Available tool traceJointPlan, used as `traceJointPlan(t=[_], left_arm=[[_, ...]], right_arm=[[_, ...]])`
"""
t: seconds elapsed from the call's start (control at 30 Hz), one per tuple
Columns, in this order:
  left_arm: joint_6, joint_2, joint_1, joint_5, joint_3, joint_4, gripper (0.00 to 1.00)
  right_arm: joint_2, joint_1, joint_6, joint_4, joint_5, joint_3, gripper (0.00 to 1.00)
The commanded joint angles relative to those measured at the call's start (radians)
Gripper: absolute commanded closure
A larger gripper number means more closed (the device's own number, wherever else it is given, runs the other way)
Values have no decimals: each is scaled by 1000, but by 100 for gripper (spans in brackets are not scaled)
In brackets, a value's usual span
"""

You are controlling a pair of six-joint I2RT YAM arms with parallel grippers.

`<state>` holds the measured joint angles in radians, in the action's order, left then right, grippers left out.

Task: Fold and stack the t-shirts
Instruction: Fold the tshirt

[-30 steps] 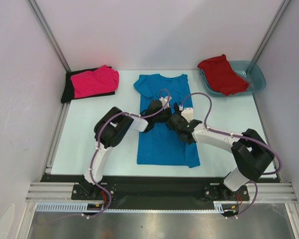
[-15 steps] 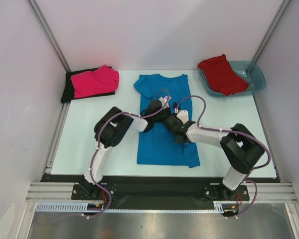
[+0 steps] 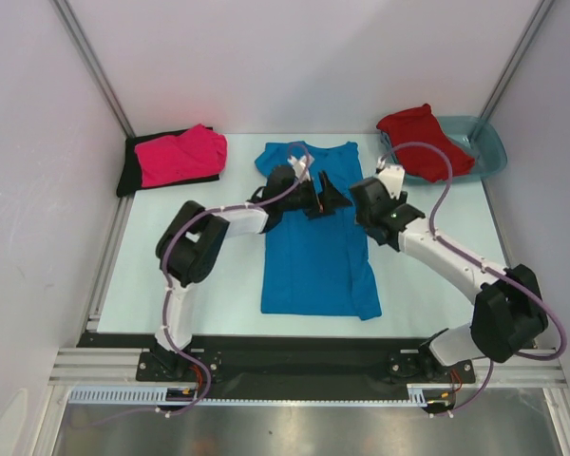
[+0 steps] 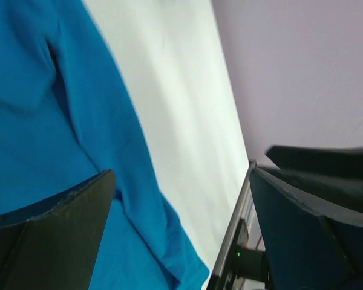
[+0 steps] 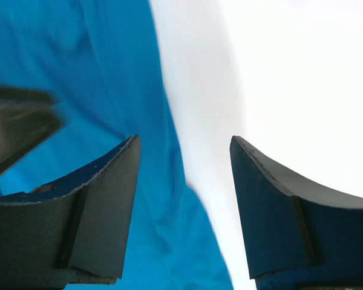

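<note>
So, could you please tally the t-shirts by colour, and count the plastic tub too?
Blue t-shirt: 1
Red t-shirt: 1
Pink t-shirt: 1
Black t-shirt: 1
Teal tub: 1
Total: 5 (4 t-shirts, 1 tub)

black t-shirt (image 3: pixel 126 173), mostly covered (by pink t-shirt (image 3: pixel 180 155))

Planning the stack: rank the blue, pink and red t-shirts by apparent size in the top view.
1. Blue t-shirt, spread flat: clearly largest.
2. Red t-shirt and pink t-shirt: both compact, look about alike, so unranked.
</note>
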<state>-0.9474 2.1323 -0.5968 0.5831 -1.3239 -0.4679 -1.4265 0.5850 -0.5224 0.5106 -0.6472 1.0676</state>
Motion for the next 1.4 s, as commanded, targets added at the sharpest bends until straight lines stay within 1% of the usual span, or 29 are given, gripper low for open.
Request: traceJointPlan(t=[0.0,0.03,0.07,0.1,0.13,0.17,0.2,0.23,0.27,0.3,0.33,0.37,0.4,0.43,0.47,0.5,0.53,0.57,0.6,0.7,0.8,0.97,1.0,1.03,1.1,1.13,1.2,1.3,1.37], left_arm=[[116,-123,61,-77,-78,67,0],[131,-127,72,-86,-113,105,0],[160,-123,92,-95,-138,138,0],[171,-114,103,-95,-182,156,0],[188,-100,124,-98,-201,185,0],[191,-94,136,-109,-215,198,0],[190,-94,147,-117,-218,195,0],[193,-92,160,-130,-212,183,0],[196,-83,184,-156,-215,190,0],[199,-75,196,-163,-234,201,0],[206,-62,212,-166,-248,212,0],[206,-39,241,-169,-276,244,0],[205,-29,253,-169,-282,250,0],[202,-20,265,-172,-288,250,0],[199,-14,288,-172,-293,256,0],[196,-5,301,-175,-294,255,0],[191,-3,310,-184,-293,252,0],[194,1,327,-196,-297,259,0],[193,14,336,-209,-311,273,0],[179,50,364,-213,-365,279,0],[185,112,376,-249,-443,340,0],[206,190,377,-351,-530,440,0],[223,201,377,-367,-566,457,0],[232,213,377,-412,-592,521,0],[249,256,377,-440,-674,580,0],[274,270,377,-456,-702,636,0],[292,299,377,-499,-754,663,0],[308,302,382,-545,-761,687,0],[314,305,390,-551,-761,692,0]], right_arm=[[-61,-74,87,-89,17,83,34],[-86,-91,100,-105,36,103,34],[-121,-108,113,-115,99,164,34],[-182,-135,114,-119,118,196,34],[-218,-146,119,-163,133,245,34],[-251,-157,131,-187,202,271,34],[-329,-174,143,-193,237,305,34],[-371,-195,147,-196,263,348,34],[-408,-204,154,-208,308,424,34],[-493,-212,172,-199,329,478,34],[-529,-230,182,-193,362,523,34],[-614,-240,182,-181,438,619,34],[-615,-247,188,-170,472,661,34],[-688,-255,197,-170,506,696,34],[-722,-257,200,-150,549,744,34],[-754,-257,202,-124,555,834,34],[-800,-258,208,-110,566,866,34],[-816,-258,217,-115,616,887,34],[-834,-257,220,-110,633,932,34],[-871,-261,220,-106,681,968,34],[-879,-257,210,-96,713,997,34],[-822,-238,217,-118,701,919,34],[-800,-232,217,-122,701,905,34],[-789,-232,217,-130,699,896,34],[-766,-226,219,-138,692,867,34],[-758,-226,222,-144,690,859,34],[-746,-225,223,-149,689,836,34],[-733,-226,228,-155,682,812,33],[-732,-231,229,-156,681,805,34]])
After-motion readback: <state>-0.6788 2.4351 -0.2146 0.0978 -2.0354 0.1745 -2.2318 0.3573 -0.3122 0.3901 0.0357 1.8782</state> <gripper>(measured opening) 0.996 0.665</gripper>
